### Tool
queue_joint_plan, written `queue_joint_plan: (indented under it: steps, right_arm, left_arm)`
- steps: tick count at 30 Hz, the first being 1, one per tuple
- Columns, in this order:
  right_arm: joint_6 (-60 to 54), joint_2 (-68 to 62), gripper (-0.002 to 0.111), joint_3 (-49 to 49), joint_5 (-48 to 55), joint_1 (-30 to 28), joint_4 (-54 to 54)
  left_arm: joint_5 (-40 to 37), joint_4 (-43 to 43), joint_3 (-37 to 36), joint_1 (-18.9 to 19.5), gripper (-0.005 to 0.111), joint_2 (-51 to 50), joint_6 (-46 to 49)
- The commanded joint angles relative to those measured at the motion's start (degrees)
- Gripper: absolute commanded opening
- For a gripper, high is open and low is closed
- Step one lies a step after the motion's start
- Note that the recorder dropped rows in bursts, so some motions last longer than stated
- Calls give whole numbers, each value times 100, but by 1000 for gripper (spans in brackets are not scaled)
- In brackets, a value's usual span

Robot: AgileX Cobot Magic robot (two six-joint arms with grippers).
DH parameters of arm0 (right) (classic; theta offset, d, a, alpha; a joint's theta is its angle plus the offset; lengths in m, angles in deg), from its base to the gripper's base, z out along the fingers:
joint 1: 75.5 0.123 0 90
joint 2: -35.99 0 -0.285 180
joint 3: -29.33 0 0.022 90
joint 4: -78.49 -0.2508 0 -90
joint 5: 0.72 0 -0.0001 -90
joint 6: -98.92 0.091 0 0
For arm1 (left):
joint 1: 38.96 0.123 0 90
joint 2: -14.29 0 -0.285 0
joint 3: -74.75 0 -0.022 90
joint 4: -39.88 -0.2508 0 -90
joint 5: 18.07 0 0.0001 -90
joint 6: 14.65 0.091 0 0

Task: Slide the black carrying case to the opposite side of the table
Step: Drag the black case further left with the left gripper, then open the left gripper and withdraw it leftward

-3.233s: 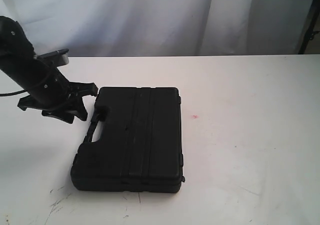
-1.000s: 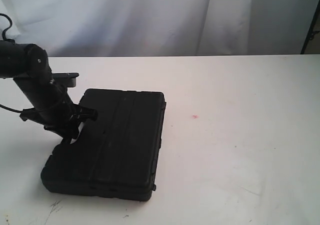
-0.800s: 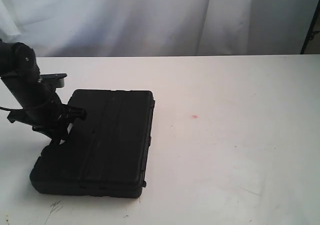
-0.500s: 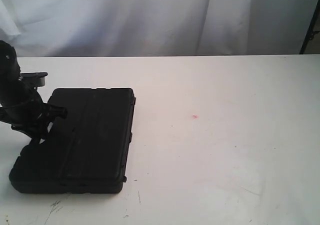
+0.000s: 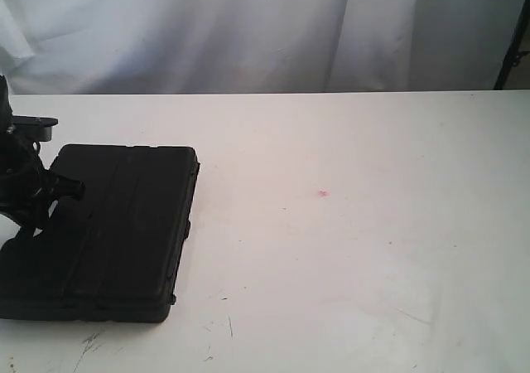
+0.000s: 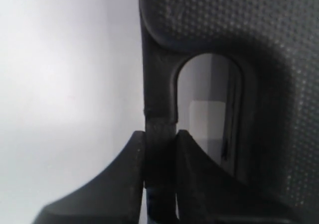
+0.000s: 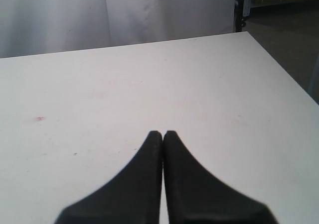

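The black carrying case (image 5: 108,232) lies flat on the white table (image 5: 348,240) at the far left, partly cut off by the exterior view's edge. My left gripper (image 5: 31,215) stands at the case's handle side. In the left wrist view the left gripper (image 6: 160,134) is shut on the case's handle bar (image 6: 159,92), one finger (image 6: 127,179) on each side, with the textured case body (image 6: 239,30) beyond. My right gripper (image 7: 163,133) is shut with nothing in it, held over bare table (image 7: 149,79); it does not show in the exterior view.
A tiny red spot (image 5: 322,193) marks the table's middle, also seen as the red spot (image 7: 39,118) in the right wrist view. Dark scuff marks (image 5: 91,341) lie near the front edge. White curtain (image 5: 248,25) hangs behind. The table's far right edge (image 7: 279,64) drops to dark floor.
The left gripper has dragged the case steadily leftward by its handle, from near the table's middle to the far left edge of the view.
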Motion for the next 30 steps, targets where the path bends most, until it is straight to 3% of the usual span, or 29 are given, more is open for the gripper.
queue_joint_plan:
  steps: [1,12,15,24,26,29,30]
  right_arm:
    - [-6,36,0,22,-2,-18,-34]
    - [-6,36,0,22,-2,-18,-34]
    - [-6,36,0,22,-2,-18,-34]
    - [-6,36,0,22,-2,-18,-34]
    - [-6,36,0,22,-2,-18,-34]
    - [39,36,0,22,-2,-18,-34]
    - [39,36,0,22,-2,-18,-34]
  left_arm:
    - [-55,-445,7,17,0,122,6]
    - [-53,-634,7,162,0,122,-160]
    - [-41,-225,7,330,0,122,-137]
    - [106,162,7,345,1,122,187]
    - [106,107,7,345,10,122,165]
    - [69,109,7,345,40,122,165]
    - [69,109,7,345,44,122,165]
